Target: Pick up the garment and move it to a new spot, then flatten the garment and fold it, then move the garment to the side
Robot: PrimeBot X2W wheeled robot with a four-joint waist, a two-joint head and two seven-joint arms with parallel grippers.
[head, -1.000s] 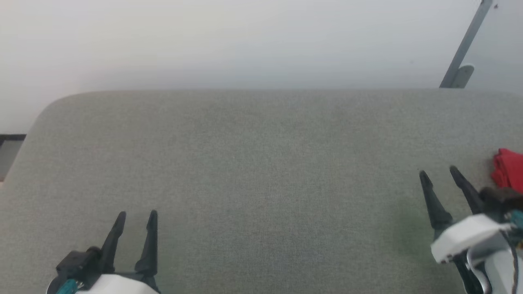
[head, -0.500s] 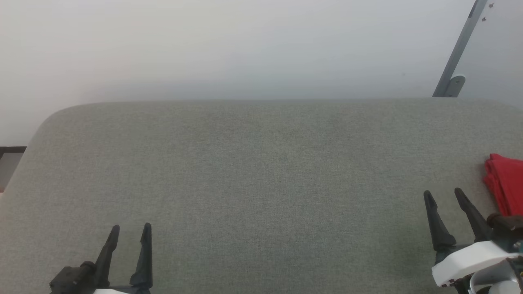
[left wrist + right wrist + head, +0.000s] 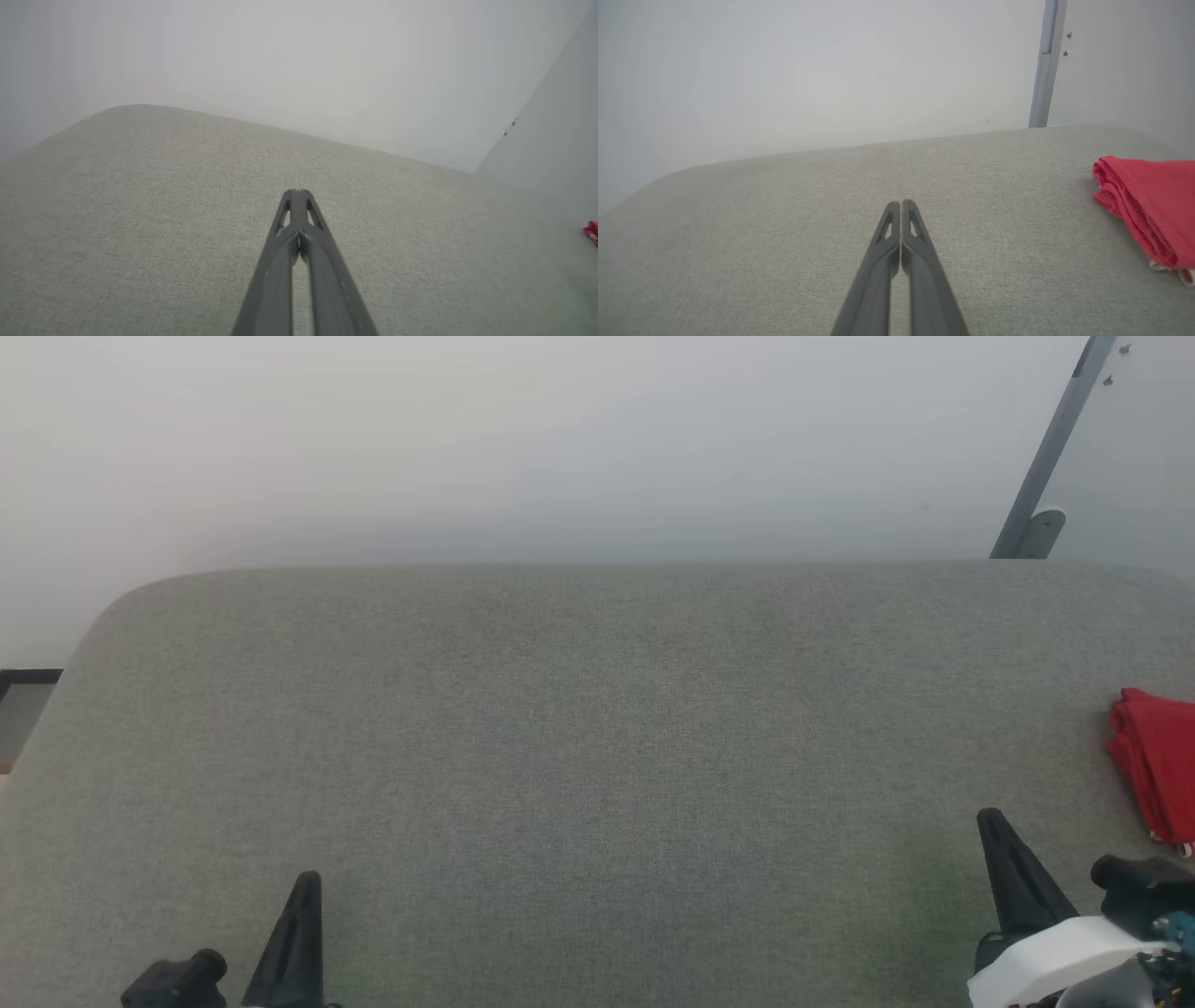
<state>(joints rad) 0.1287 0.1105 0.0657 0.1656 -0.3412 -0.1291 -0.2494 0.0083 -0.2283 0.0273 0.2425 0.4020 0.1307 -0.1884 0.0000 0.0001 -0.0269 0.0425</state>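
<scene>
- Grey woven fabric covered the table (image 3: 597, 756) in front of a plain pale wall (image 3: 560, 448), and in the head view a slanted metal bar (image 3: 1055, 439) stood at the far right.
- In that view the garment (image 3: 1158, 765) lay as a folded red stack at the table's right edge, partly cut off by the frame.
- The left claw (image 3: 306, 891) sat low at the near left. The right claw (image 3: 997, 826) sat at the near right, near the garment but apart from it. Each showed as a single dark point.
- In the left wrist view the fingers were pressed together over bare fabric and held nothing. A scrap of red showed at the far right edge, well apart.
- In the right wrist view the fingers met at their tips, empty. The garment lay to their right with its layered edges facing them.
- The move to the side looked finished. Ending it well meant keeping the right arm clear of the stack, so that no finger caught a layer and opened the fold.
</scene>
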